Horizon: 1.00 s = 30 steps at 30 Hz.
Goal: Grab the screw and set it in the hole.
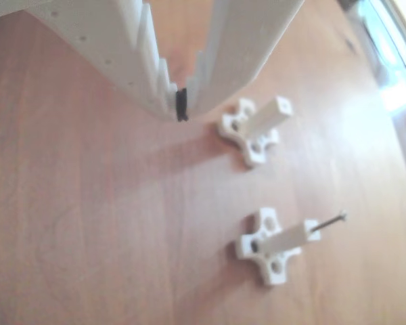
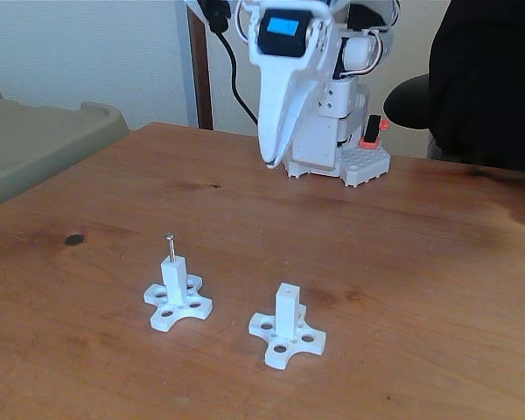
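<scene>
The thin dark screw (image 2: 169,246) stands upright in the hole of the left white post (image 2: 174,278) in the fixed view, its head above the post top. In the other view the screw (image 1: 330,223) sticks out of the lower post (image 1: 292,237). A second white post (image 2: 287,312) on a cross-shaped base stands to the right, and the hole (image 1: 281,105) in its end face holds nothing. My gripper (image 2: 269,161) hangs low over the table, far behind both posts. The white fingers meet at the tips (image 1: 181,108) with nothing between them.
The arm's white base (image 2: 328,140) sits at the table's far edge with a black cable behind it. A dark chair (image 2: 486,79) stands at the back right and a beige bin (image 2: 35,140) at the left. A dark knot (image 2: 73,238) marks the wooden tabletop.
</scene>
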{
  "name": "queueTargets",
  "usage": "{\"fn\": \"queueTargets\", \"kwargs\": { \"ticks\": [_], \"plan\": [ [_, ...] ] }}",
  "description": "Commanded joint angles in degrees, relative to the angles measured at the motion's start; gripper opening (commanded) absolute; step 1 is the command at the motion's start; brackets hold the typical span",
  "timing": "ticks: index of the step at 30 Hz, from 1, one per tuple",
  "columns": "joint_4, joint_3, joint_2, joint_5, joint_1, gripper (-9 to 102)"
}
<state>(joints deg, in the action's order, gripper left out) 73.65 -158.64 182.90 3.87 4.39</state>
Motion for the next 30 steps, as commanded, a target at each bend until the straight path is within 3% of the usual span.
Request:
{"fn": "queueTargets", "kwargs": {
  "ticks": [1,30],
  "plan": [
    [-0.5,10.8,-8.4,-1.0,0.2,-4],
    [3.5,52.6,-59.0,-3.5,0.5,15]
  ]
}}
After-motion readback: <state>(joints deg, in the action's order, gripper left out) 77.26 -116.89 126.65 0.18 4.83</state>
